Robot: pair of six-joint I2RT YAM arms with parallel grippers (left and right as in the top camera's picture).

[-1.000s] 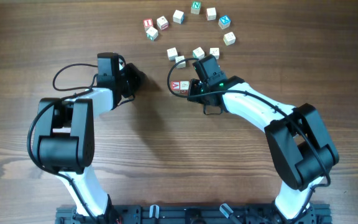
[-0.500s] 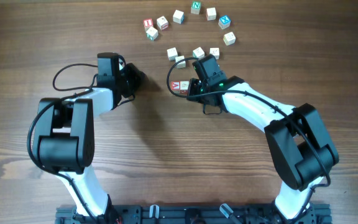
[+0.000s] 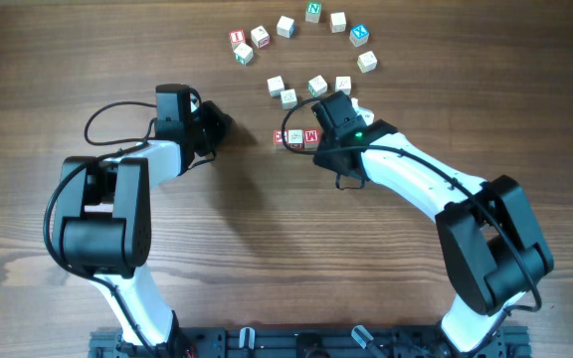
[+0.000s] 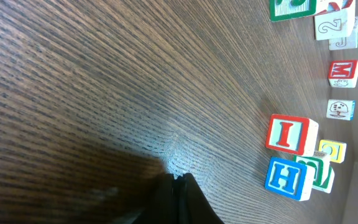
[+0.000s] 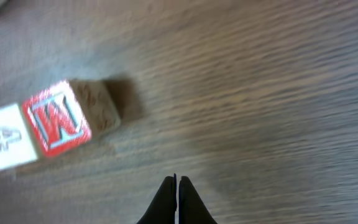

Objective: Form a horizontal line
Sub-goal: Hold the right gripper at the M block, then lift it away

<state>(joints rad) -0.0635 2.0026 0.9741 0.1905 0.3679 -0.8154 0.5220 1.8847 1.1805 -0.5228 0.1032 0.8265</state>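
Overhead — right pincer (image 5: 177, 184) now clear of cube row (image 3: 295, 137)

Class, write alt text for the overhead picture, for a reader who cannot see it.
Three small wooden cubes lie side by side in a short row on the table, just beside the right gripper. The left gripper rests apart to their left, and more cubes are scattered beyond.

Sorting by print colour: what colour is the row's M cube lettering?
Red letter and border on the M cube; clearest in the right wrist view.
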